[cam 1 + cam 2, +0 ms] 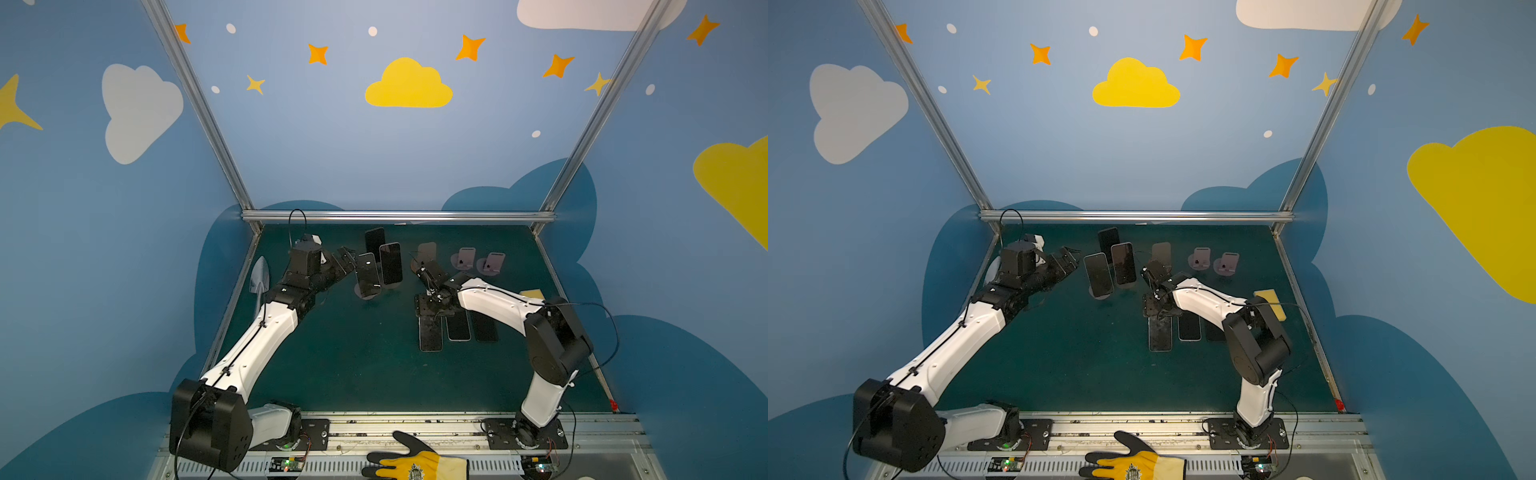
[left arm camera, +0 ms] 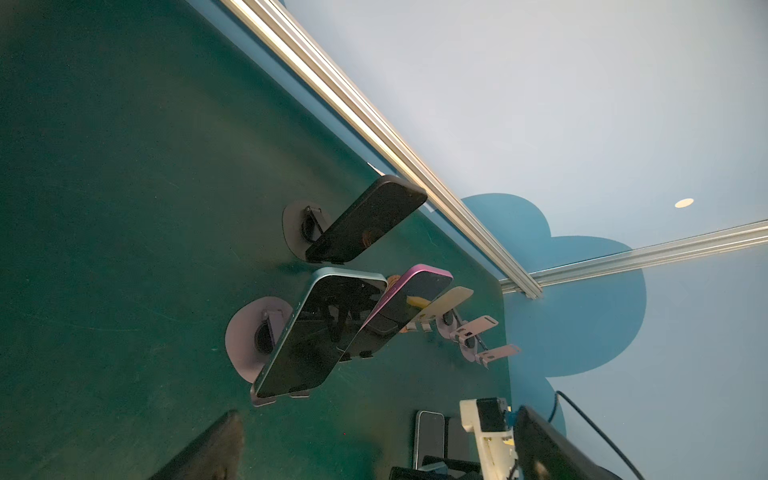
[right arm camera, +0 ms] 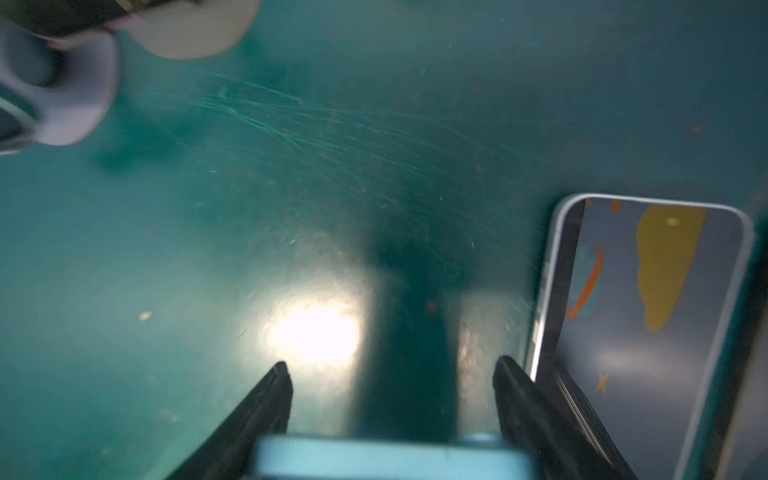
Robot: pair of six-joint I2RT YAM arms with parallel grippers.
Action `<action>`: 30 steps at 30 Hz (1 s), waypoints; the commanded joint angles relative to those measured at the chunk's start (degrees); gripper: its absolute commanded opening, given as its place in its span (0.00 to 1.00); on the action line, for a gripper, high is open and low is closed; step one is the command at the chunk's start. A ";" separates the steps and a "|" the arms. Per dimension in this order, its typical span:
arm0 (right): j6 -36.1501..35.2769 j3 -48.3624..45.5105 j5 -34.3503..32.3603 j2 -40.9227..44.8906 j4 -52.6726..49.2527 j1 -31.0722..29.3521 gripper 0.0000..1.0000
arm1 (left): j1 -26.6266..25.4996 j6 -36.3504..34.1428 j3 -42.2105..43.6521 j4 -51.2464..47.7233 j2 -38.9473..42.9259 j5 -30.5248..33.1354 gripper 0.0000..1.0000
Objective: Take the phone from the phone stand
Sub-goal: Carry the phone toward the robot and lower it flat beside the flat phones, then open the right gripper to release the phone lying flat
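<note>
Phone clamped in right jaws; left jaws spread wide near a phone stand

Well-lit scene; blurred, glare-spotted wrist view

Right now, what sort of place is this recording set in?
Probably a robot data-collection booth: left arm and right arm bolted to a front rail, a green tabletop enclosed by an aluminium frame and cloud-painted walls, with phones and phone stands set out.
</note>
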State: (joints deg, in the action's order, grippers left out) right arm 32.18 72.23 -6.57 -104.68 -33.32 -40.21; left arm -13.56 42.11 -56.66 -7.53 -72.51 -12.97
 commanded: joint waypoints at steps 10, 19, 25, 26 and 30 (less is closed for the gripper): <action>-0.54 1.58 -3.02 -5.55 4.44 0.25 0.65 | -0.07 -2.01 -0.50 -0.11 -1.21 0.41 1.00; -1.70 4.95 -6.54 -9.30 4.80 1.60 0.67 | -0.06 -1.41 -1.15 -0.93 -2.81 -0.34 1.00; -0.46 7.10 -7.73 -11.59 3.93 2.65 0.70 | -0.06 -1.39 -1.17 -0.94 -2.45 -0.22 1.00; -0.60 7.10 -7.00 -11.68 3.94 2.83 0.71 | -0.06 -1.41 -1.10 -1.07 -2.47 -0.04 1.00; -1.24 6.62 -6.95 -11.92 4.33 3.02 0.72 | -0.04 -1.28 -1.04 -1.10 -2.28 0.51 1.00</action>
State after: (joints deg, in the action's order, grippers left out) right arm 31.20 78.43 -11.40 -115.26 -30.22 -37.67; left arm -13.56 41.15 -56.66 -7.97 -75.16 -13.19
